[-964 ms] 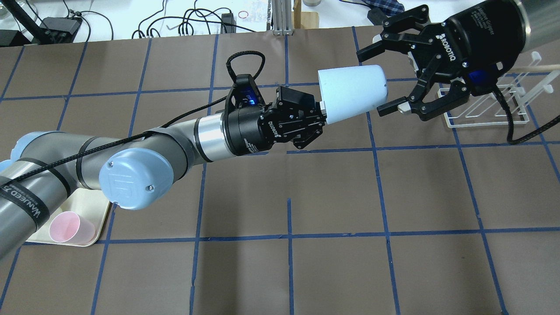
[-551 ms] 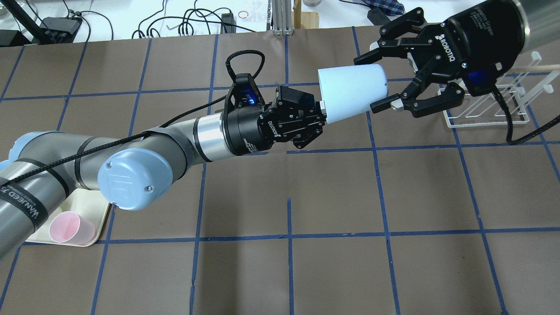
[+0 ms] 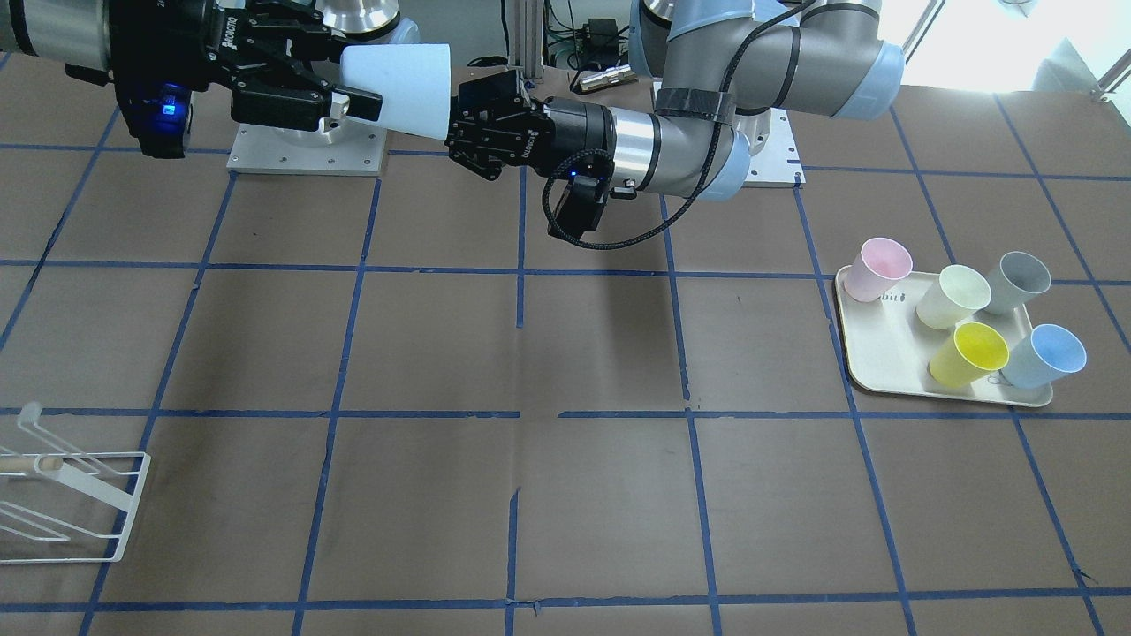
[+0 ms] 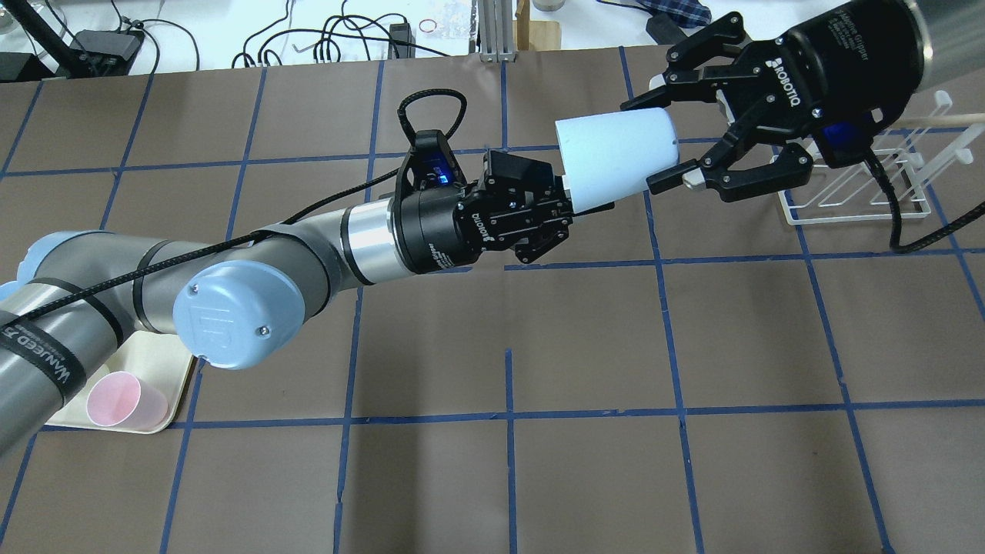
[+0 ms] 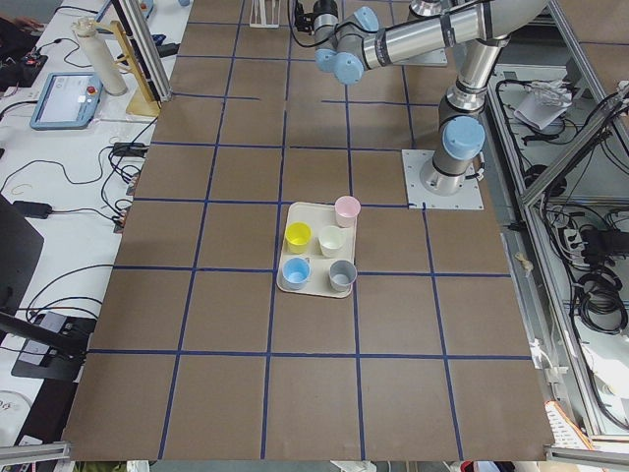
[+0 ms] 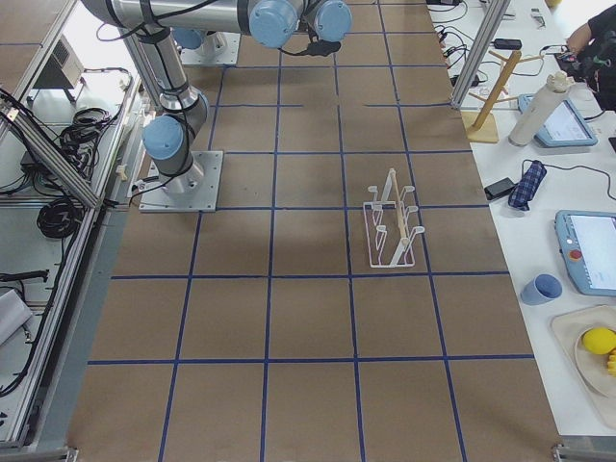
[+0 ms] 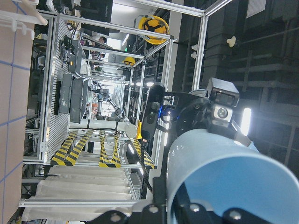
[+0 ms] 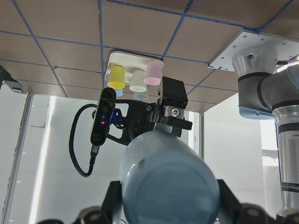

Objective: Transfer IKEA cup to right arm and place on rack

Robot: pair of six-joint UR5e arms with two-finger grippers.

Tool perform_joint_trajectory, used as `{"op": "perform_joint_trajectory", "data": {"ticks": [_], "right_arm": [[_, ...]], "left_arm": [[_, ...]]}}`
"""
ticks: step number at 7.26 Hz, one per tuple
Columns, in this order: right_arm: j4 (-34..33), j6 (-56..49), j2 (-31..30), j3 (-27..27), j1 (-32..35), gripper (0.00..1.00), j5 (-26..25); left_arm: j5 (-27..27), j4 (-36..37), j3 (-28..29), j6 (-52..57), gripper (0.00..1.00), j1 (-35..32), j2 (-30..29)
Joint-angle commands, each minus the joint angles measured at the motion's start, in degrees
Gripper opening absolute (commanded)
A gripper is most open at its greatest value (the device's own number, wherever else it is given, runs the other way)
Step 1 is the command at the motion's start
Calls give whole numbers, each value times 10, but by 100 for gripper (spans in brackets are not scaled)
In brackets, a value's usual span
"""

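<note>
The light blue IKEA cup (image 4: 616, 158) hangs sideways in the air between my two grippers. My left gripper (image 4: 568, 198) is opening to let go of its rim end. My right gripper (image 4: 650, 142) has its fingers against the base end from both sides, so it is shut on the cup. In the front-facing view the cup (image 3: 398, 88) sits between the right gripper (image 3: 358, 79) and the left gripper (image 3: 455, 115). The right wrist view shows the cup's closed base (image 8: 168, 186). The left wrist view shows its blue inside (image 7: 219, 182). The white wire rack (image 4: 854, 218) stands on the table behind and below the right gripper.
A cream tray (image 3: 884, 353) on my left side holds a pink cup (image 3: 876, 269), a pale cream cup (image 3: 954, 296), a grey cup (image 3: 1020, 281), a yellow cup (image 3: 970, 353) and a blue cup (image 3: 1047, 356). The rack (image 3: 131, 508) stands at the table's far right side.
The right gripper's fingers have closed in onto the cup's base end. The cup has tilted slightly, its base end higher. The left arm has barely moved.
</note>
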Motion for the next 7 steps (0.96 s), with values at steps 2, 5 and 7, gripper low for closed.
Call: {"op": "perform_joint_trajectory", "data": {"ticks": [2,5,7], "right_arm": [[-8,0,5,-10,-4,58,0],[-97,-6,7,-10,-13,58,-64],[-172,-31,5,-9,-30,58,-129]], "left_arm": [[7,-5,0,-5,95,12,2],[123,1,9,-48,100,94,2],[263,24,9,-46,100,160,2]]}}
